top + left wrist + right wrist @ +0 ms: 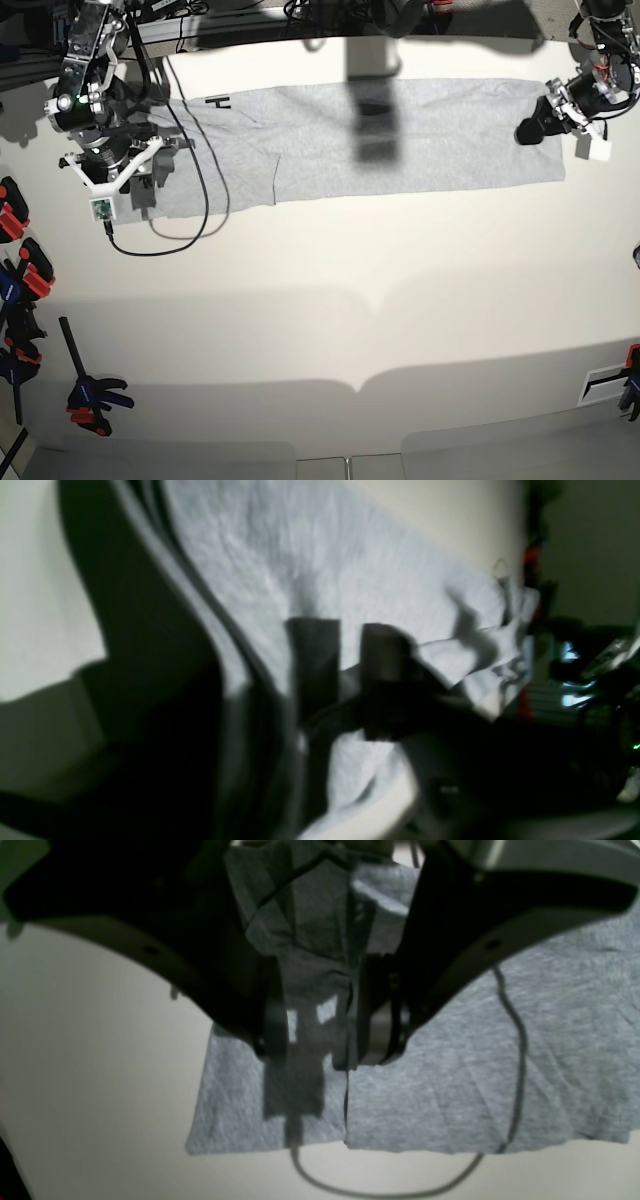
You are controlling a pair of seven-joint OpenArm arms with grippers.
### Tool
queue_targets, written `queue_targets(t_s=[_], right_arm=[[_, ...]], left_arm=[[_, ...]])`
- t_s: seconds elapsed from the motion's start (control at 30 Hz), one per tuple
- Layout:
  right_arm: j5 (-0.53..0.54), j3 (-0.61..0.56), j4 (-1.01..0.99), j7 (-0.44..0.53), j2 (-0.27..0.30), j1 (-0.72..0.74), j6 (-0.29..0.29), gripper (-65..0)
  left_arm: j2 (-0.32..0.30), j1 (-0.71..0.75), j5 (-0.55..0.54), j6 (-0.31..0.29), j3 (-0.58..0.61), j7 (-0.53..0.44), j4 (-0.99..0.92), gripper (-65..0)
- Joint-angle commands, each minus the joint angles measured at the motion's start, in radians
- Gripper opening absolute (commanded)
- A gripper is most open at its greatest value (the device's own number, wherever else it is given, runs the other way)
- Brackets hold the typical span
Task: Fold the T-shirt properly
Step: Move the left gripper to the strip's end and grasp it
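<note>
The T-shirt (pixel 400 135) spans the table (pixel 330 320); both pincers grip its ends, a cable (pixel 195 190) crossing it.

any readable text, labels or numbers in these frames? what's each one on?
"H": a single black block letter, lying sideways, on the grey T-shirt near its end by the right arm, seen in the base view at.
Nothing else reads: both wrist views are blurred and show plain fabric, and the small white part by the left end effector is too small to tell.
</note>
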Motion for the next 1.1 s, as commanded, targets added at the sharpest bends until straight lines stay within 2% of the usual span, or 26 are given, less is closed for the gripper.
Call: queue_targets(t_s=[0.0,0.03,0.07,0.2,0.47,0.6,0.83,1.0,1.07], right_arm=[[0.007,0.005,0.023,0.02,0.014,0.008,0.008,-42.3],[0.007,0.004,0.023,0.019,0.014,0.008,0.008,-42.3],[0.007,0.005,0.023,0.018,0.014,0.008,0.008,-42.3],[0.007,0.005,0.023,0.017,0.014,0.008,0.008,-42.3],[0.007,0.005,0.055,0.017,0.014,0.008,0.008,-42.3],[0.008,0.005,0.09,0.02,0.013,0.008,0.008,-42.3],[0.008,0.005,0.145,0.016,0.013,0.008,0.008,-42.3],[0.008,0.005,0.145,0.014,0.013,0.008,0.007,-42.3],[0.008,0.005,0.145,0.012,0.012,0.008,0.007,-42.3]], left_arm=[[-0.005,0.015,0.049,0.036,0.003,0.011,-0.008,-56.1],[-0.007,0.015,0.049,0.036,0.003,-0.017,-0.008,-62.1],[-0.013,0.015,0.049,0.036,0.003,-0.045,-0.008,-65.0],[-0.056,0.007,0.049,0.036,0.003,-0.109,-0.008,-65.0],[-0.195,-0.033,0.075,0.036,0.003,-0.086,-0.008,-65.0],[-0.24,-0.075,0.101,0.039,0.003,-0.071,-0.008,-65.0],[-0.253,-0.111,0.111,0.046,0.003,-0.021,0.039,-65.0],[-0.25,-0.108,0.211,0.047,0.003,-0.022,0.148,-65.0],[-0.248,-0.106,0.232,0.078,0.003,-0.022,0.199,-65.0]])
